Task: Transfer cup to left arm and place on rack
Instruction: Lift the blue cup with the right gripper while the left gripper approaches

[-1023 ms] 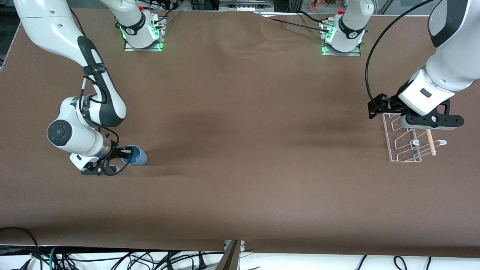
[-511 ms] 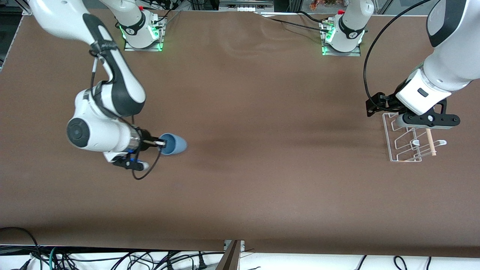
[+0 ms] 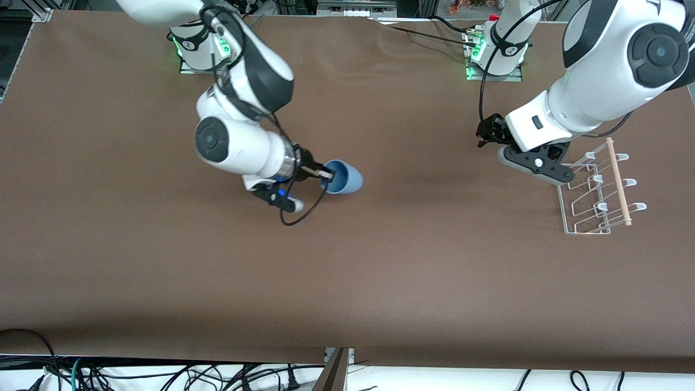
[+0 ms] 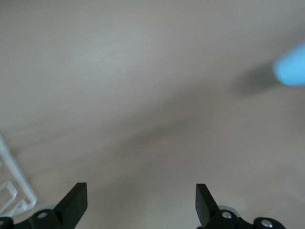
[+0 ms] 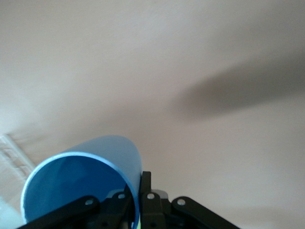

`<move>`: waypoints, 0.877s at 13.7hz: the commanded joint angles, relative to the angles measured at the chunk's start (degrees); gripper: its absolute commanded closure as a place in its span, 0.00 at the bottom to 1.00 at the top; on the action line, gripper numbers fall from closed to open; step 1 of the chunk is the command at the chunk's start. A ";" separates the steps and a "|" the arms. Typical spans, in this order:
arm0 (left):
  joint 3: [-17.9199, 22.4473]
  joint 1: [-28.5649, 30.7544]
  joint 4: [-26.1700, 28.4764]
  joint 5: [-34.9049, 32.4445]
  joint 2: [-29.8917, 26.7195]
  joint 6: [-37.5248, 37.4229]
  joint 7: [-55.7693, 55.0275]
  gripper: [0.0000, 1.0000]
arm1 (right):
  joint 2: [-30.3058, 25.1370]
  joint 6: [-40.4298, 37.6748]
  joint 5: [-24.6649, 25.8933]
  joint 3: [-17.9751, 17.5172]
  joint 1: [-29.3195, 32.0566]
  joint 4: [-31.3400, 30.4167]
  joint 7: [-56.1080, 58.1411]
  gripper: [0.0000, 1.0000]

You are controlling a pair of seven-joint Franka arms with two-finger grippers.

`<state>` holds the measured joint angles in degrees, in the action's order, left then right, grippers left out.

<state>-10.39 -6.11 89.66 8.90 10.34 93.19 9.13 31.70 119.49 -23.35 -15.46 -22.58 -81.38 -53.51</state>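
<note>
The right hand [image 3: 320,175] is clamped on the rim of the cup [image 3: 341,177], one finger inside and one outside, holding it tipped on its side in the air above the middle of the surface [image 3: 380,271]. The left hand [image 3: 535,165] hangs spread wide and holds nothing, just beside the rack [image 3: 594,190] at the left arm's end.

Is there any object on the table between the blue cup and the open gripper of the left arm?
Nothing visible is. The right gripper holds the cup by its rim above the table's middle. The left gripper, fingers open, hangs near the rack. Only bare brown table shows between them.
</note>
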 commanded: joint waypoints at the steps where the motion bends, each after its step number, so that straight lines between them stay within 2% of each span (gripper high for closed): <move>1: 0.37 2.85 -0.54 8.47 2.49 0.41 13.41 0.00 | 0.29 4.68 -1.70 0.52 -3.16 1.04 -5.80 1.00; 5: 0.37 3.03 3.84 20.34 3.55 5.15 34.86 0.00 | 1.34 6.02 -1.97 0.43 -5.62 4.02 -15.10 1.00; 12: 0.28 2.16 6.32 35.90 6.71 8.67 66.67 0.00 | 3.02 9.36 -2.14 0.34 -6.68 7.11 -20.50 1.00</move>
<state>-10.07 -3.58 95.29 40.63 15.85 99.87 67.01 33.40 128.63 -24.43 -15.45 -28.27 -76.87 -72.60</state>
